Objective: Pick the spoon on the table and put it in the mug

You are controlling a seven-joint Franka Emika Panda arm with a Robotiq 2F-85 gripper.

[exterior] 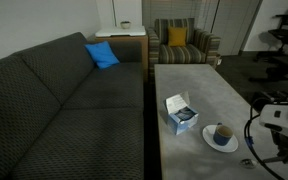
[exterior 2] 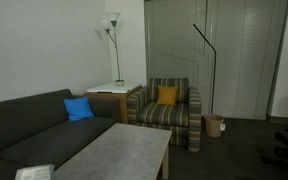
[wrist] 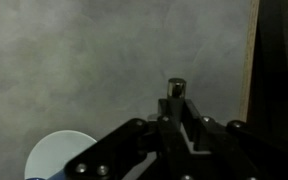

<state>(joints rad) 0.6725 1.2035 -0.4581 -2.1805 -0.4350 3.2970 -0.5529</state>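
In the wrist view my gripper is shut on the spoon. Only the spoon's silvery end shows past the fingertips, above the grey table. The white saucer lies at the lower left, beside the gripper; the mug is not clear in this view. In an exterior view the dark blue mug stands on its saucer near the table's near end. My arm hangs just to the right of it, and its fingers are hard to make out there.
A white-and-blue box stands on the table beside the mug; its corner shows in an exterior view. A dark sofa runs along one long side of the table. A striped armchair stands beyond the far end.
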